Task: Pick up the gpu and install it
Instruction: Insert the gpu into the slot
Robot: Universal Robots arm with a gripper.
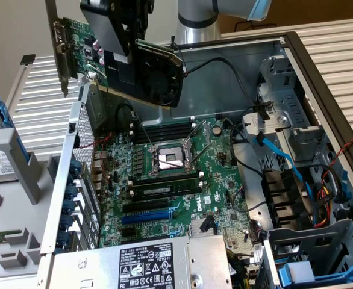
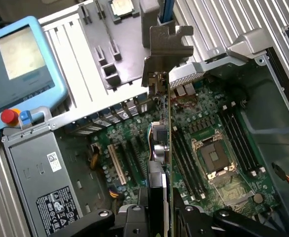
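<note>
Upper left in the exterior view, the claw (image 1: pixel 123 42) is clamped on the gpu (image 1: pixel 158 75), tilted above the open computer case (image 1: pixel 224 78); the frame edge cuts off the claw's top.

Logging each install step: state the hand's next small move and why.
Probably ease the hand down toward the long blue slot. It holds the graphics card clear above the motherboard, nothing seated yet, and the card's metal bracket faces the case's slotted rear wall.
</note>
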